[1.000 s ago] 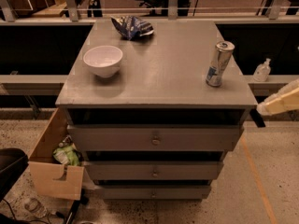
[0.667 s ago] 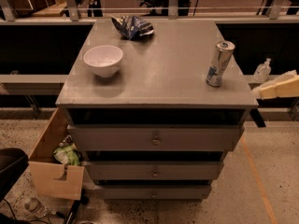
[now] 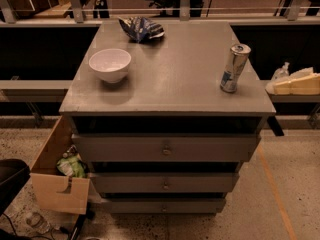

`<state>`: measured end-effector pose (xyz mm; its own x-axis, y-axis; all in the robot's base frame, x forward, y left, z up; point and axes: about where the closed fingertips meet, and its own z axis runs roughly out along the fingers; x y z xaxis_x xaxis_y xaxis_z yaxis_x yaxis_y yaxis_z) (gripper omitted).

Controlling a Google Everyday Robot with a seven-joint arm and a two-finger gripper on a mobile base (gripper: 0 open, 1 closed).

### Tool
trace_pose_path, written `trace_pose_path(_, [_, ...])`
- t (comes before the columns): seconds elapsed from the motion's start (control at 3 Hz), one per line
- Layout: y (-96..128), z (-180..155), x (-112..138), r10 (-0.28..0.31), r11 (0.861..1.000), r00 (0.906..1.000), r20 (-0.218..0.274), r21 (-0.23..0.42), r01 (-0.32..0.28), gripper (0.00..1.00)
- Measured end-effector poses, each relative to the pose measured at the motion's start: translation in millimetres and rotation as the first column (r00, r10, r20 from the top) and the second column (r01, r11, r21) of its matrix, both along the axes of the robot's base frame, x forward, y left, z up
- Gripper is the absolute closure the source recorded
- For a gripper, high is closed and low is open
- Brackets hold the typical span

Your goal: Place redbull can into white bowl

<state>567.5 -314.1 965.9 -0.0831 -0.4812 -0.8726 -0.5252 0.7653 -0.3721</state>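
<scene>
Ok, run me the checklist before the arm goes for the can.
1. The redbull can stands upright near the right edge of the tabletop: ok.
2. The white bowl sits upright on the left with nothing in it: ok.
3. The line from can to bowl is free; the snack bag lies at the back, off that line: ok.
4. The pincer is at the can: not ok; it hangs beyond the table's right edge, apart from the can.
5. The pincer is ready to grasp: cannot tell.
</scene>
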Motion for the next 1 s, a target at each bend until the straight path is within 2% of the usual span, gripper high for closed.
trace_pose_path(0.33, [0, 0, 0, 0.000, 1.000, 1.0000, -0.001, -0.001, 0.000, 0.00])
trace_pose_path(0.67, [14, -4, 9, 0.033, 0.995, 0.9988, 0.037, 0.092, -0.036, 0.00])
trace_pose_path(1.0, [45, -5, 36, 0.103, 0.960, 0.9870, 0.123, 0.247, -0.131, 0.00])
